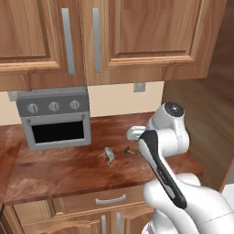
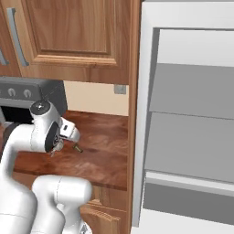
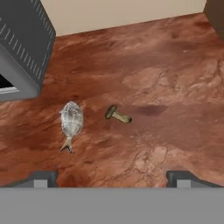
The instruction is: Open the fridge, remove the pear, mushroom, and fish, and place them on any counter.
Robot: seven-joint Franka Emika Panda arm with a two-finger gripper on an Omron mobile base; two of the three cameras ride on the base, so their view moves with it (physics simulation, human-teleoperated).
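Observation:
The silvery fish lies on the dark reddish counter, tail toward me. Just to its right lies the small brown mushroom on its side. From the left base both show in front of the hand: fish, mushroom. My gripper hovers over the counter, open and wide, with nothing between its fingertips. The fridge stands with its door open, and its grey-white shelves look bare. The pear is out of view.
A grey toaster oven sits on the counter at the back left, close to the fish. Wooden wall cabinets hang overhead. A tall wood panel separates the counter from the fridge.

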